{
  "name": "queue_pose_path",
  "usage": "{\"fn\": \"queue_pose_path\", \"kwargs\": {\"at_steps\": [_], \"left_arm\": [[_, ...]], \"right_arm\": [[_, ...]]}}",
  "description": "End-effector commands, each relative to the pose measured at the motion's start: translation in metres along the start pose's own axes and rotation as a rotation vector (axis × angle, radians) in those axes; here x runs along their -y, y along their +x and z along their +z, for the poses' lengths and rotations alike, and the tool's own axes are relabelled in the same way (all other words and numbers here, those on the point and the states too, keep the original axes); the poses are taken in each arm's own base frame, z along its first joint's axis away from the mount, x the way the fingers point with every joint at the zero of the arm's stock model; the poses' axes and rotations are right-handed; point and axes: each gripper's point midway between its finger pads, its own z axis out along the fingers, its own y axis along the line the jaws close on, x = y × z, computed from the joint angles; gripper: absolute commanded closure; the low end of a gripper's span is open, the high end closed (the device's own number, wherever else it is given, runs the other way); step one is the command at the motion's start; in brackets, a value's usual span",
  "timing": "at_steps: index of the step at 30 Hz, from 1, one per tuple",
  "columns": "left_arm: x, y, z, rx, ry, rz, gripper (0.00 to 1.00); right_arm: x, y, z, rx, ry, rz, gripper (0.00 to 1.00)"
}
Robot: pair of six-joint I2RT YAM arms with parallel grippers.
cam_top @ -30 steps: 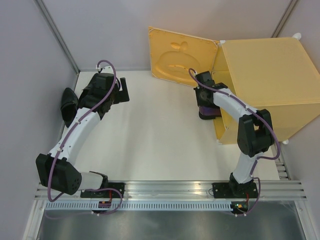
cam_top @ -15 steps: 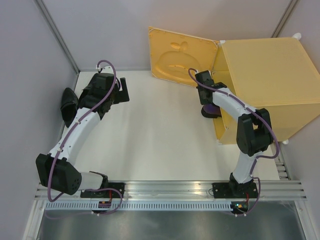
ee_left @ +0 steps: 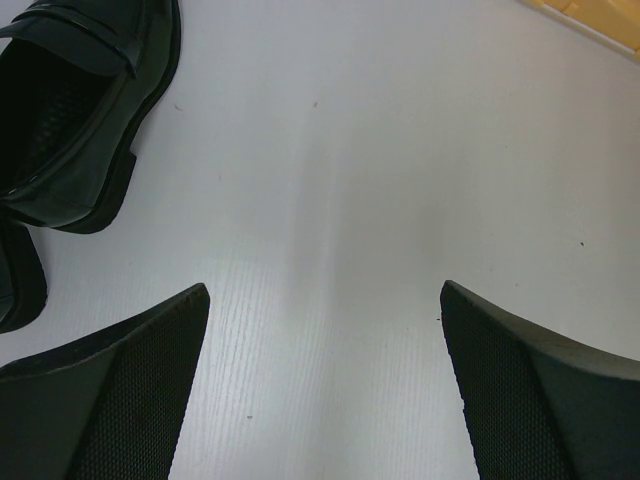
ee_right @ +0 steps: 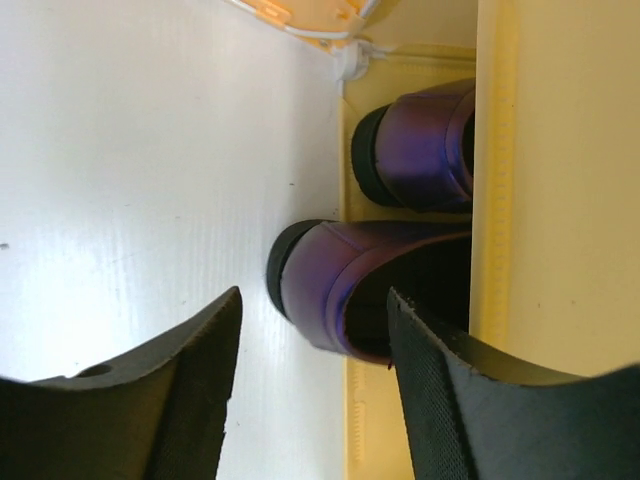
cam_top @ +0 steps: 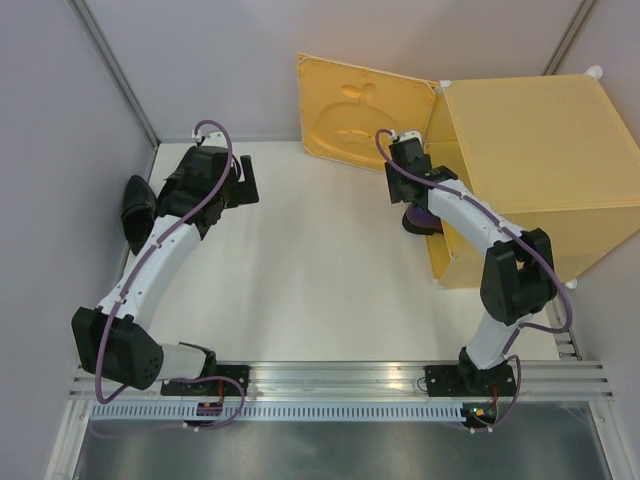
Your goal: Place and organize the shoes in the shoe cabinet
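Observation:
Two purple shoes lie side by side in the mouth of the yellow shoe cabinet [ee_right: 540,200]. One purple shoe [ee_right: 425,150] sits inside it. The other purple shoe [ee_right: 335,285] has its heel poking out over the cabinet's front edge. My right gripper [ee_right: 315,293] is open just behind that heel and holds nothing. From above, the right gripper [cam_top: 412,203] hangs at the cabinet [cam_top: 540,160] opening, over the purple shoe [cam_top: 425,223]. The black shoes [cam_top: 137,212] lie at the far left. My left gripper [ee_left: 325,300] stands open over bare table, with a black shoe [ee_left: 80,110] to its upper left.
The cabinet's door [cam_top: 360,115] stands swung open at the back, left of the opening. A second black shoe [ee_left: 15,290] shows at the left wrist view's edge. Grey walls close in on the left and the back. The left gripper [cam_top: 245,182] hovers near the black shoes.
My right gripper opened, let go of the purple shoe at the cabinet mouth and drew back a little. The left arm has not moved.

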Motion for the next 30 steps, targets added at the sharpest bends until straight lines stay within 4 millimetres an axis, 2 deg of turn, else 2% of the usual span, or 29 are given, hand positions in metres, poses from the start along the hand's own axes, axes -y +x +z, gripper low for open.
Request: {"fn": "queue_pose_path", "kwargs": {"at_steps": [1,2,6,8,12,14,19,25,30], "left_arm": [[-0.001,-0.002,-0.001,0.004,0.008,0.026,0.02],[-0.001,-0.002,-0.001,0.004,0.008,0.025,0.02],[0.000,-0.001,-0.001,0.002,0.009,0.025,0.02],[0.000,-0.001,-0.001,0.000,0.009,0.026,0.02],[0.000,-0.002,-0.002,0.004,0.012,0.025,0.02],[0.000,-0.001,-0.001,0.001,0.012,0.027,0.02],[0.000,-0.001,-0.001,-0.001,0.013,0.026,0.02],[0.001,0.000,-0.001,-0.002,0.018,0.024,0.02],[0.002,0.000,0.000,-0.007,0.023,0.027,0.02]], "right_arm": [[-0.009,-0.034,-0.032,0.147,-0.042,0.057,0.34],[-0.013,-0.033,-0.034,0.152,-0.056,0.055,0.32],[-0.051,-0.035,-0.058,0.183,-0.172,0.062,0.30],[-0.074,-0.028,-0.064,0.180,-0.223,0.064,0.29],[-0.103,-0.010,-0.058,0.162,-0.261,0.086,0.26],[-0.111,0.003,-0.045,0.129,-0.254,0.078,0.25],[-0.106,0.020,-0.013,0.116,-0.146,0.079,0.20],[-0.093,0.031,0.014,0.094,-0.031,0.053,0.17],[-0.067,0.039,0.031,0.071,0.057,0.060,0.17]]}}
